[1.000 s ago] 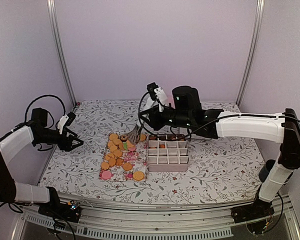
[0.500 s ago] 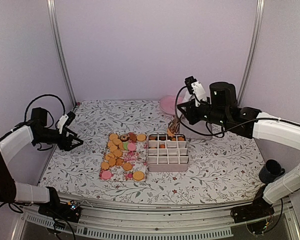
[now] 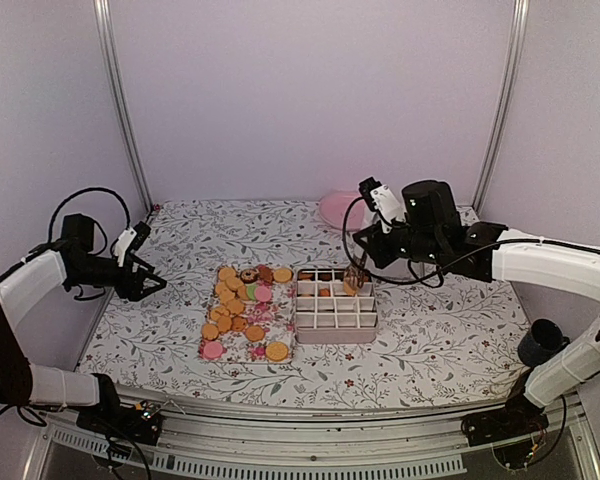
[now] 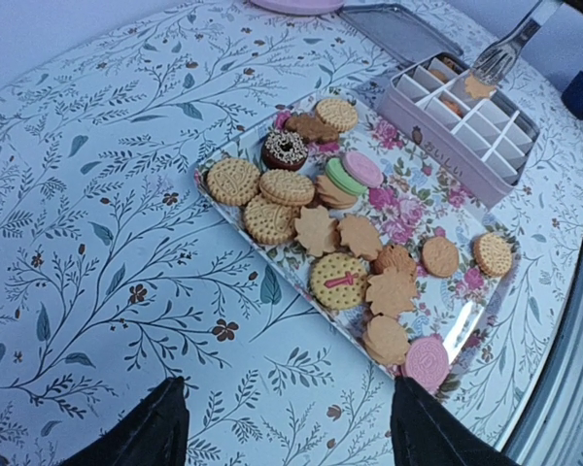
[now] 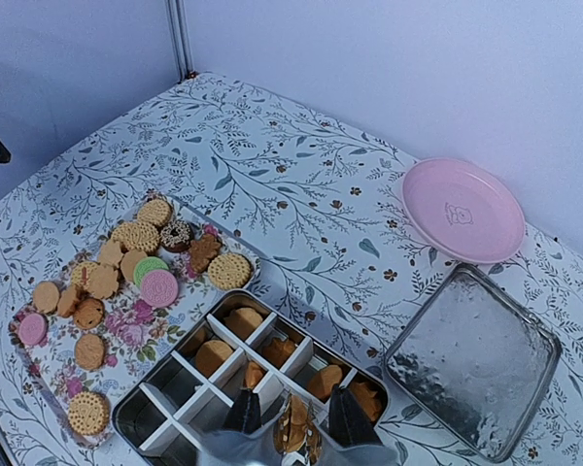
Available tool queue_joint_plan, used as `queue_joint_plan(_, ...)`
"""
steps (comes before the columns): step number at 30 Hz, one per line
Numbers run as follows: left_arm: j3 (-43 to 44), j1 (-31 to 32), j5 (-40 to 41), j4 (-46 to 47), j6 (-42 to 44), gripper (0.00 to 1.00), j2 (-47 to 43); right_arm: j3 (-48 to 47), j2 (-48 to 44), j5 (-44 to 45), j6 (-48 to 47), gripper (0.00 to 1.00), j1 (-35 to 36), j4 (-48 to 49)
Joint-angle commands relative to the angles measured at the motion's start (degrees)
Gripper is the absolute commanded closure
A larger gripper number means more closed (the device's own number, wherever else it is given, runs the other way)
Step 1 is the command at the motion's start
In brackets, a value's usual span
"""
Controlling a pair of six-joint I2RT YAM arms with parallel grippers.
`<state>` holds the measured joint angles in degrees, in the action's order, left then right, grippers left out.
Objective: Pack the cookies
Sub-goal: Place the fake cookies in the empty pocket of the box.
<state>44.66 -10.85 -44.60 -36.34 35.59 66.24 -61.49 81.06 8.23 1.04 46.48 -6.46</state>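
Observation:
The cookies [image 3: 242, 305] lie spread on a floral tray [image 4: 408, 218], mostly golden, with pink, green and dark ones among them [image 5: 136, 267]. To the tray's right stands a white box [image 3: 337, 334] with a grid of cells [image 5: 214, 388]; several golden cookies fill its far row [image 5: 243, 320]. My right gripper [image 5: 294, 416] hangs over the box's far right cells [image 3: 363, 262]. It is shut on silver tongs [image 4: 500, 53] that pinch a golden cookie [image 5: 291, 435] on edge. My left gripper [image 4: 287, 437] stands open over bare cloth left of the tray [image 3: 150, 285].
A pink plate [image 5: 463, 209] sits at the back of the table [image 3: 340, 208]. A metal lid [image 5: 471, 359] lies flat behind the box to its right. A dark cup [image 3: 542, 342] stands near the right edge by the right arm's base.
My right arm has swung from above the tray's far end rightward to the box with the tongs, then dropped lower over its far right cells. The left arm has stayed still.

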Motion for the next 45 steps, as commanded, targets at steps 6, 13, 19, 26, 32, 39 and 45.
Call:
queue_joint_plan(6,1.57,-0.66,-1.36,-0.66,0.66,0.28,-0.20,-0.74,1.85,-1.97,-0.12,0.96,0.03,2.05)
queue_joint_plan(13,1.96,-0.60,-1.43,-0.66,0.53,0.28,0.11,-1.38,2.06,-2.63,-0.01,0.89,0.07,2.75)
queue_joint_plan(19,2.05,-0.64,-1.52,-0.66,0.44,0.28,0.32,-2.49,2.29,-2.79,-0.42,0.88,0.06,2.78)
queue_joint_plan(26,1.72,-0.61,-1.20,-0.66,0.68,0.28,-0.03,-2.66,2.61,-4.35,-0.42,0.77,0.02,2.42)
queue_joint_plan(32,1.83,-0.66,-1.27,-0.75,0.70,0.28,0.03,-3.30,2.03,-4.08,-2.41,0.72,0.05,2.19)
queue_joint_plan(39,1.65,-0.65,-1.20,-0.82,0.64,0.28,-0.06,-4.86,1.93,-3.15,-3.55,0.69,0.02,1.19)
queue_joint_plan(45,1.81,-0.74,-1.19,-0.84,0.32,0.28,0.32,-7.36,1.47,-3.95,-3.57,0.69,0.93,2.21)
